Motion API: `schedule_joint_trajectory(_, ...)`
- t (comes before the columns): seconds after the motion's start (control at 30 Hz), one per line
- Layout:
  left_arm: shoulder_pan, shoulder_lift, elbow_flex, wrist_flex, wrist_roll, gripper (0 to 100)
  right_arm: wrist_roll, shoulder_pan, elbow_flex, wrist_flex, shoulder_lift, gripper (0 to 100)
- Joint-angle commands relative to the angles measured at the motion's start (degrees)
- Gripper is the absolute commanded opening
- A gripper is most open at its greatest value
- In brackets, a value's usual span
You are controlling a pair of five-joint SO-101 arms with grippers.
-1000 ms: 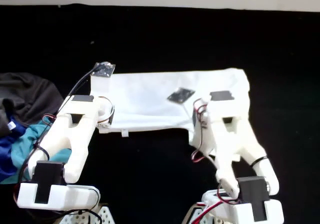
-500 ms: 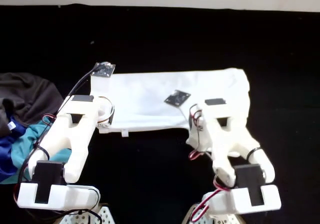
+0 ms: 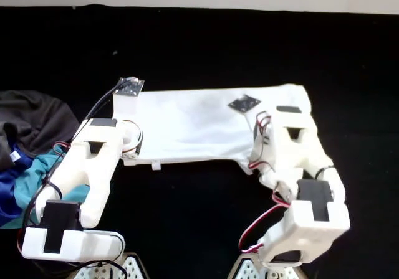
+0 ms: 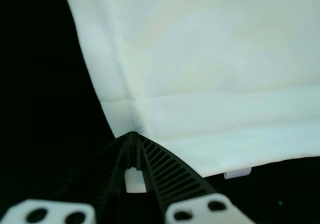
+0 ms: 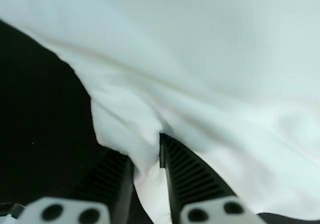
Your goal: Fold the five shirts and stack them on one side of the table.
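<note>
1. Pile (image 3: 28, 160) of dark, blue and teal shirts, heaped at table's (image 3: 199, 42) left edge.
2. Left gripper (image 4: 132, 140), jaws together on white shirt's (image 3: 187, 123) near left corner.
3. Right gripper (image 5: 145, 151), clamped on a fold at near right edge.
4. Shirt, spread flat mid-table.

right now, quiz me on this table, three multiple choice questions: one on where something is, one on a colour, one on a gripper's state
1. The shirt pile lies:
A. by the left arm
B. by the right arm
C. between the arms

2. The spread shirt is:
A. teal
B. white
C. grey

3. The right gripper is:
A. open
B. shut on the spread shirt
C. shut on a blue shirt

Answers:
1 A, the high view shows it heaped beside that arm.
2 B, white cloth lies flat on the black table.
3 B, its wrist view shows cloth pinched between the jaws.
</note>
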Motion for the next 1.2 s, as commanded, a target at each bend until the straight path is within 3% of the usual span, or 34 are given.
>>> schedule_joint_trajectory(0.0, 0.1, 0.2, 0.0, -1.2, 0.4, 1, 0.3, 0.8, -10.0, 8.4, 0.2, 0.7)
schedule_joint_trajectory(0.2, 0.1, 0.2, 0.0, -1.2, 0.4, 1, 0.4, 0.9, -27.7, 16.3, 0.7, 0.7)
schedule_joint_trajectory(0.57, 0.0, 0.2, 0.0, -1.2, 0.4, 1, 0.2, 0.8, -44.4, 10.8, 15.7, 1.2)
schedule_joint_trajectory(0.7, 0.0, 0.2, 0.0, -1.2, 0.4, 1, -0.1, 0.9, -52.9, 10.9, 22.9, 11.1)
schedule_joint_trajectory(0.8, 0.0, 0.2, 0.0, -1.2, 0.4, 1, -5.2, 1.6, -59.6, 10.2, 27.1, 16.4)
schedule_joint_trajectory(1.0, 0.0, 0.2, 0.0, -1.2, 0.4, 1, -20.0, 6.6, -74.8, 9.9, 31.3, 16.3)
schedule_joint_trajectory(1.17, 0.0, 0.2, 0.0, -1.2, 0.4, 1, -20.6, 7.5, -82.3, 19.3, 31.3, 16.6)
